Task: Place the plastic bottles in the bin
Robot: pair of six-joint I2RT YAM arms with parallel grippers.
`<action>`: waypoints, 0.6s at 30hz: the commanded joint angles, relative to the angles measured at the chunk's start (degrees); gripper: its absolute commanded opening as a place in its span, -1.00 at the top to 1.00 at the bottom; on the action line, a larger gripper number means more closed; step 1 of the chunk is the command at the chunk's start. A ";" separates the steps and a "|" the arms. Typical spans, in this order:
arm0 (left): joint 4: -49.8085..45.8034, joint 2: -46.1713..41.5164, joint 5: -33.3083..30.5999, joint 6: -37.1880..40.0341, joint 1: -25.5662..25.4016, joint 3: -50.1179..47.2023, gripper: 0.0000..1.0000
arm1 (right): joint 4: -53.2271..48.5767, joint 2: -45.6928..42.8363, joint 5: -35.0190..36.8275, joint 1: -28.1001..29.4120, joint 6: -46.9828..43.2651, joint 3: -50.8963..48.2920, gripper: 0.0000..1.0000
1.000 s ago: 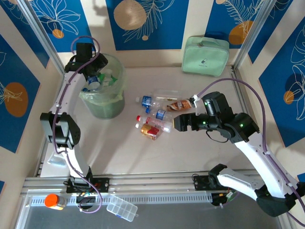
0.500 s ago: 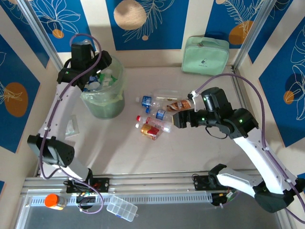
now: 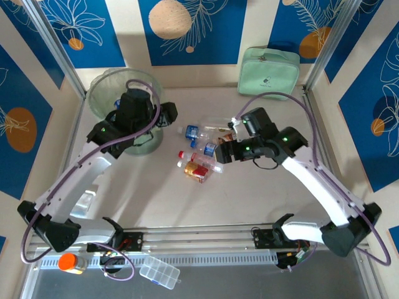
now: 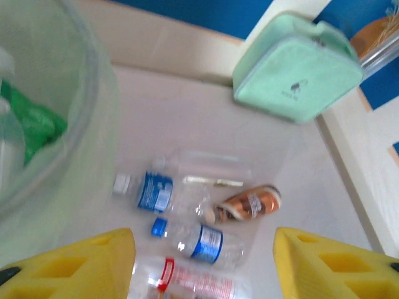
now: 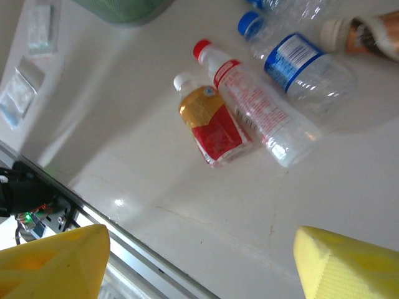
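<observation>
Top view: bin [image 3: 100, 87] at 10 o'clock on the table [image 3: 162, 205], mint-green case [image 3: 269, 73] at 1 o'clock. Loose plastic bottles [image 3: 201, 159] lying clustered near centre, at the bin's 4 o'clock. At the bin's 3 o'clock side, left gripper [image 3: 167, 116], fingers [image 4: 68, 261] spread wide with nothing between. At 3 o'clock of the cluster, right gripper [image 3: 222, 153], just beside the blue-labelled bottle [image 3: 209, 149], likewise parted and empty. Wrist view: red-capped bottle [image 5: 255, 106] touching the orange-and-red bottle [image 5: 215, 124]. Inside the bin, blurred green shape [image 4: 34, 121], possibly a bottle.
</observation>
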 commanded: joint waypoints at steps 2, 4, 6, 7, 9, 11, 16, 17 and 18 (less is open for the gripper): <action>-6.23 -5.68 -0.99 -2.98 -0.52 -4.99 -0.20 | 0.37 6.75 -0.81 4.11 -2.59 0.46 -0.51; -10.13 -8.50 -2.12 -4.06 -0.44 -7.01 -0.20 | 1.12 9.85 0.64 6.55 -3.03 0.96 -0.49; -12.87 -11.67 -2.31 -5.88 -0.44 -9.20 -0.20 | 2.64 12.60 1.71 8.81 -2.59 0.98 -0.50; -13.79 -13.34 -2.02 -7.02 -0.39 -10.28 -0.21 | 3.48 13.88 2.52 9.93 -1.97 0.96 -0.49; -15.69 -16.12 -1.52 -8.97 -0.44 -11.94 -0.21 | 5.13 16.40 3.07 11.59 -1.38 1.03 -0.49; -18.83 -18.32 -1.48 -10.30 -0.44 -12.35 -0.21 | 6.10 19.56 5.13 13.21 -1.60 1.82 -0.49; -25.14 -21.05 -1.64 -10.62 -0.43 -10.68 -0.21 | 6.84 26.99 11.16 15.03 -3.22 4.79 -0.52; -25.96 -21.63 -1.70 -10.40 -0.41 -10.30 -0.21 | 7.22 28.21 12.84 15.46 -3.64 5.23 -0.54; -26.49 -22.02 -1.73 -10.00 -0.37 -10.14 -0.22 | 7.32 29.30 14.01 15.73 -4.04 5.66 -0.55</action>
